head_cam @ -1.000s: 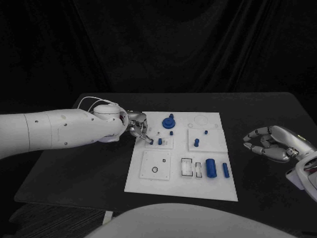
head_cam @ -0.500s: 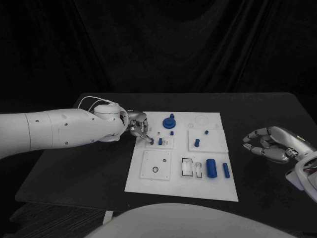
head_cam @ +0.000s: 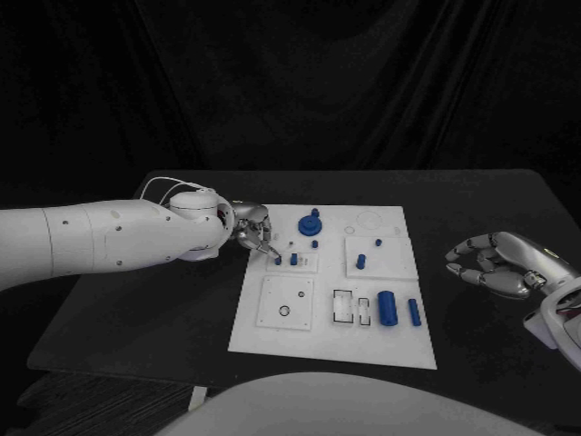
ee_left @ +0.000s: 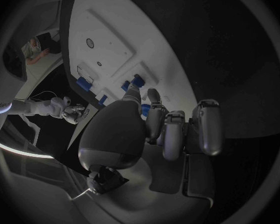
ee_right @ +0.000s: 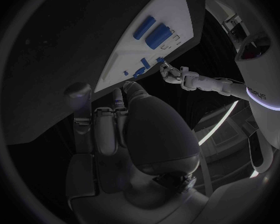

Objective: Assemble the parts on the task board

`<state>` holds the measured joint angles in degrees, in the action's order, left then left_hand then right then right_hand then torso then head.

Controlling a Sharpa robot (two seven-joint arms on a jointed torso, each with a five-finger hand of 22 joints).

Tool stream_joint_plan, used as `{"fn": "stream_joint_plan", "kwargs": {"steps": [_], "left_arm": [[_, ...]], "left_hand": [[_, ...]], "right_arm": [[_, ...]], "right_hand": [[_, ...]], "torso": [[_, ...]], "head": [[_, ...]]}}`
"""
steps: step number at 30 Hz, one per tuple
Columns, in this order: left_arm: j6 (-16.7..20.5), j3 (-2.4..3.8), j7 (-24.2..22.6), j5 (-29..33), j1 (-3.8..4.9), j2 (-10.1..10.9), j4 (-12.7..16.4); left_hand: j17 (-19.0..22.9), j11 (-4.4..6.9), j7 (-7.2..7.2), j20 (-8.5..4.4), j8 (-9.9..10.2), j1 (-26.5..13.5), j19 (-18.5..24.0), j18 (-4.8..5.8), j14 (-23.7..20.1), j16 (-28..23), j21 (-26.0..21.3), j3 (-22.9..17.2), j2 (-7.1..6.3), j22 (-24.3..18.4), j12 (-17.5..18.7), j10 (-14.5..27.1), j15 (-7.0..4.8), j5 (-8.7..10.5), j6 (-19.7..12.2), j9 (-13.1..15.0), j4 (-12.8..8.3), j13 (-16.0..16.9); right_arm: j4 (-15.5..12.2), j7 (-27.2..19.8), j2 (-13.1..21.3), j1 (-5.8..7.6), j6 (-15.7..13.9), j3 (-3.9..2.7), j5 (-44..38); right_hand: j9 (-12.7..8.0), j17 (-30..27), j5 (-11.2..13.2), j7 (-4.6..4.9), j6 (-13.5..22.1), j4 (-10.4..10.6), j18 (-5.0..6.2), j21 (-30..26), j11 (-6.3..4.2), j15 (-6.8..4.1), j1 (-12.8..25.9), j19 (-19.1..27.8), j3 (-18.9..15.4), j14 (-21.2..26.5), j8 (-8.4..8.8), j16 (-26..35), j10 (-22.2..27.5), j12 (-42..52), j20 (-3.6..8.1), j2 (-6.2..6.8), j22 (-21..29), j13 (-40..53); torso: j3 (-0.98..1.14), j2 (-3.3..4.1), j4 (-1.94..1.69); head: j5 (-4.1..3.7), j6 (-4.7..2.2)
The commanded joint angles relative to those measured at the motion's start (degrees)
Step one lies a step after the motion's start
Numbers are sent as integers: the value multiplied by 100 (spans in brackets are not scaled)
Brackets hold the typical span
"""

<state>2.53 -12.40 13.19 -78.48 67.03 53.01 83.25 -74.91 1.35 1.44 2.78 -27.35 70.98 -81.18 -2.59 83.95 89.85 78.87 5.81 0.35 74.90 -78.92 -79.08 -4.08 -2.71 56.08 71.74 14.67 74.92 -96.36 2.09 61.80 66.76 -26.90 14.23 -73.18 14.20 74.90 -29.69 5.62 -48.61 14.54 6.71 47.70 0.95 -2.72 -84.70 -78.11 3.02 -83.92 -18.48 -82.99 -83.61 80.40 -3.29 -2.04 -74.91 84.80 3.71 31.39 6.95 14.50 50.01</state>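
Note:
The white task board (head_cam: 320, 338) lies mid-table. My left hand (head_cam: 251, 233) is at its far left edge, its fingertips reaching down beside a small upright blue peg (head_cam: 292, 259) (ee_left: 137, 80). I cannot tell whether they pinch the peg or only touch it. A blue knob (head_cam: 310, 221) and two more short pegs (head_cam: 314, 243) (head_cam: 360, 262) stand nearby. A thick blue cylinder (head_cam: 388, 308) and a thinner one (head_cam: 412, 312) lie on the board's near right. My right hand (head_cam: 497, 262) hovers right of the board, fingers curled in, holding nothing.
Beside the cylinders the board has rectangular slots (head_cam: 344, 308), and on the near left a square plate with a round hole (head_cam: 284, 311). Black table (head_cam: 147, 318) surrounds the board. The table's right edge runs close behind my right arm.
My left hand's fingertips have opened slightly beside the small peg. The right hand and the other parts have stayed where they were.

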Motion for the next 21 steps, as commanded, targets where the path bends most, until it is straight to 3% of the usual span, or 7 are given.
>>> {"fn": "stream_joint_plan", "kwargs": {"steps": [1,9,18,19,21], "left_arm": [[168,3,-229,-14,-10,12,30],[253,3,-279,-14,-9,76,64],[424,5,-344,259,5,204,215],[444,5,-327,371,12,229,255],[459,5,-257,469,19,259,319]], "left_hand": [[-1509,-6,41,-3,61,-4,54,-46,605,15,-46,109,-109,1094,46,67,48,-1,31,-31,35,525],[-1509,-13,44,10,111,-8,76,-53,605,15,-79,285,-131,1086,120,126,57,-2,69,-74,145,462],[-1509,-29,62,25,271,-98,114,-64,605,15,-135,490,109,1072,322,305,71,-2,68,-208,195,298],[-1509,-37,70,31,321,-147,119,-65,605,15,-143,526,247,1071,347,324,77,-3,80,-259,202,279],[-1509,-42,74,35,354,-156,149,-74,605,15,-182,542,344,1059,386,360,82,-3,90,-292,193,247]], "right_arm": [[-2,98,7,-13,28,-3,-13],[-3,105,9,-13,34,-3,-13],[4,115,-4,-12,50,-3,-13],[5,118,-7,-12,51,-3,-13],[4,120,-9,-12,52,-3,-13]], "right_hand": [[-6,508,-33,19,8,2,22,-42,-30,-34,-48,31,34,-336,0,31,-141,-19,1,-2,-589,-360],[-6,508,-33,19,8,2,22,-42,-30,-34,-48,31,34,-336,0,31,-141,-19,1,-2,-589,-360],[-6,508,-33,19,8,2,22,-42,-30,-34,-48,31,34,-336,0,31,-141,-19,1,-2,-589,-360],[-6,508,-33,19,8,2,22,-42,-30,-34,-48,31,34,-336,0,31,-141,-19,1,-2,-589,-360],[-6,508,-33,19,8,2,22,-42,-30,-34,-48,31,34,-336,0,31,-141,-19,1,-2,-589,-360]], "torso": [[1,-1,-2],[3,-2,-6],[7,-4,0],[10,-6,2],[13,-7,6]], "head": [[-3,-1],[-9,-1],[10,-1],[15,-1],[20,-1]]}}
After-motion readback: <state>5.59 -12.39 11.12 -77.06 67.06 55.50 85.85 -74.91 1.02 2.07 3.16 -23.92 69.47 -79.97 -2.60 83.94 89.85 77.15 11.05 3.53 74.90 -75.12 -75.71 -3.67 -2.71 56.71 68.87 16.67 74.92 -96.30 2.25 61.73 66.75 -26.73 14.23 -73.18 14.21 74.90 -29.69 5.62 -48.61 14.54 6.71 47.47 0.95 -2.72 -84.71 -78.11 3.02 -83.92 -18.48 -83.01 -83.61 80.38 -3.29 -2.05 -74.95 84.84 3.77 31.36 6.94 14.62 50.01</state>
